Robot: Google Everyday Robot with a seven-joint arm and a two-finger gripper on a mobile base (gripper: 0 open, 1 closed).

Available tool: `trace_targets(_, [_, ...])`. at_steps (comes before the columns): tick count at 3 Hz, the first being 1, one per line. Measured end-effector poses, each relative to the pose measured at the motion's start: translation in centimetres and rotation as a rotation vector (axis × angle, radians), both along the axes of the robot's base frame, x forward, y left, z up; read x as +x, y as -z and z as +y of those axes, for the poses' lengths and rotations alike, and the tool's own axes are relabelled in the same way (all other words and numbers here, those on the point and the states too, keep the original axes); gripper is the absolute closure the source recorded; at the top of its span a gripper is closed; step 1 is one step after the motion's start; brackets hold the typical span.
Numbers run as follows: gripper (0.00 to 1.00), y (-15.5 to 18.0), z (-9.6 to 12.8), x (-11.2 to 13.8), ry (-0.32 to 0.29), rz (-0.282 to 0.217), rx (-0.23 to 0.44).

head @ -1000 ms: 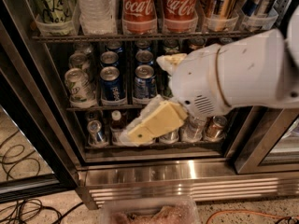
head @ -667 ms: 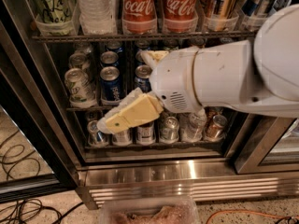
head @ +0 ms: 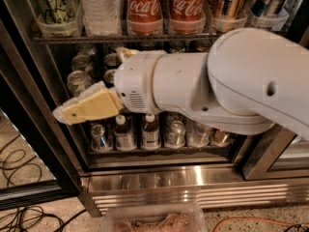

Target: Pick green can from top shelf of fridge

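Task item: the tall pale-green metallic can with black script lettering [head: 51,5] stands upright at the left end of the bench [head: 112,37], a thin dark wire top shelf with clear plastic tray fronts. The can sits at the front edge, inside the leftmost tray front.

Claw position: the yellow-and-cream wedge-shaped claw [head: 65,114] is below the bench's front edge, near its left end. It points left and slightly down. Its tip lies almost directly under the can and well apart from it. The claw is open, with nothing gripped, though the gap between its halves is soft in this view.

Clearances:
- Just right of the can stands a clear plastic water bottle [head: 99,8], then two red Coca-Cola cans [head: 143,6].
- Left of the can, the dark slanted door post of the stainless-steel drinks fridge [head: 193,180] runs close to the bench's left end.
- Open space lies in front of the bench's front edge, above the claw.

Obscured items:
- The top picture edge cuts off the can's lid.
- The bulky white robot arm [head: 231,81] covers most of the rack just below the bench.
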State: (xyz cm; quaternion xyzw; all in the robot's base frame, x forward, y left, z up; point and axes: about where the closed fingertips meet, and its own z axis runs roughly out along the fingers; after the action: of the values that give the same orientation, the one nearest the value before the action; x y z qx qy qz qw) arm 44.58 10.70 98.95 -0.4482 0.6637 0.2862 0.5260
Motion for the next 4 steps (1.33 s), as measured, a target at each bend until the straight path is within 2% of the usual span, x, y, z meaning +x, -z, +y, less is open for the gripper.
trace_targets(1, [0.00,-0.6,5.1,-1.9,-0.041,0.017,0.008])
trace_targets(2, [0.00,-0.9,9.4,-3.1,-0.155,0.008,0.000])
trace_targets(3, [0.00,-0.9,10.0,-3.4,-0.168,0.004,-0.003])
trace_targets(4, [0.00,-1.4,10.6,-3.5,-0.157,-0.039,0.012])
